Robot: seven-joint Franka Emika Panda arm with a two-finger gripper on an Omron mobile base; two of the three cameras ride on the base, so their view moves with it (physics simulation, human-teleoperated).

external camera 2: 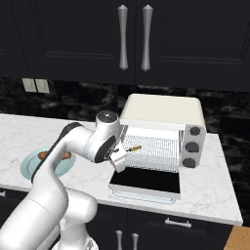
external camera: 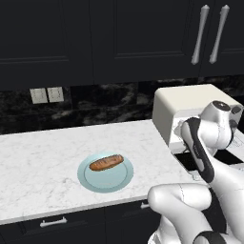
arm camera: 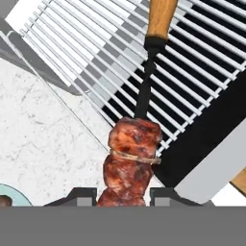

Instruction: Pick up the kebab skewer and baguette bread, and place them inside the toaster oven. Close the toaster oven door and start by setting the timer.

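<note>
Over the wire rack of the toaster oven, the gripper is clamped on the kebab skewer, whose meat end could snag the bars or drop onto the lowered toaster oven door if released short.

A rendered home kitchen, no doubt about it.

Look up: dark cabinets with long pale handles run above a black marbled backsplash, where a pair of wall outlets sits. Below them, a white marble surface tops dark drawers with silver pulls. On it stands a cream toaster oven, door dropped open, wire rack showing, grey knobs down its side, and off to the left a pale blue plate carries a baguette bread.
</note>
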